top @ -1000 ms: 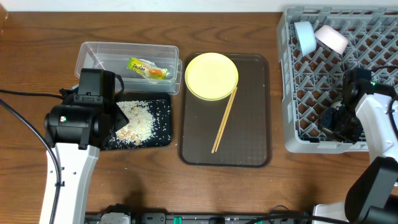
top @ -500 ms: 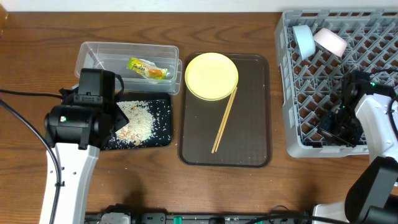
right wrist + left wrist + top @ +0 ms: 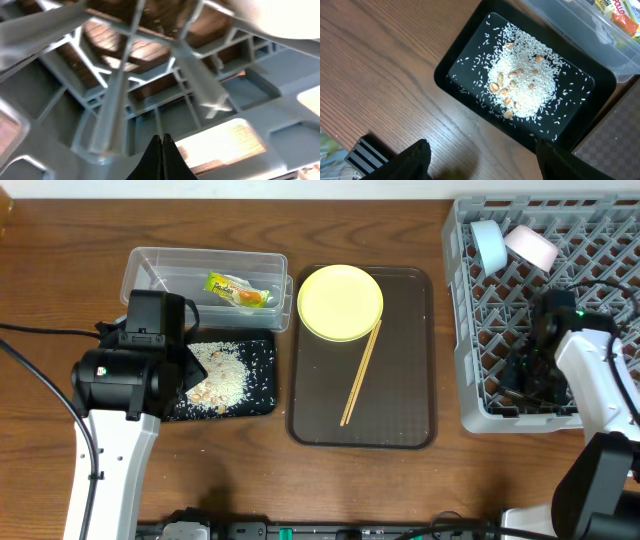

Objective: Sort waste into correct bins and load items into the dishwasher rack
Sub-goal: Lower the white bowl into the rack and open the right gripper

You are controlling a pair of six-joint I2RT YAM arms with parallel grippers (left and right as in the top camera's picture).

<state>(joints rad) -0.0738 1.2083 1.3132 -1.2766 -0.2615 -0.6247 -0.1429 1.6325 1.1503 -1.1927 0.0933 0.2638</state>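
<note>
The grey dishwasher rack [image 3: 470, 330] stands at the right, with a light blue bowl [image 3: 488, 242] and a white bowl [image 3: 533, 244] in its far corner. My right gripper [image 3: 515, 385] is down inside the rack, shut and empty [image 3: 161, 142], just above the lattice floor [image 3: 115, 100]. The yellow plate [image 3: 340, 302] and chopsticks [image 3: 360, 372] lie on the brown tray. Rice scraps [image 3: 215, 375] [image 3: 522, 87] fill the black tray [image 3: 268, 405] [image 3: 445, 75]. A green-and-yellow wrapper [image 3: 238, 290] lies in the clear tub [image 3: 150, 265]. My left gripper [image 3: 482, 150] hangs open over the table beside the black tray.
The brown serving tray [image 3: 400, 400] sits mid-table between the bins and the rack. My left arm [image 3: 125, 375] covers the black tray's left end in the overhead view. Bare wood lies along the front edge.
My right gripper has swung leftward inside the rack, staying shut. The rack and its bowls have slid slightly toward the front. The left arm has not moved.
</note>
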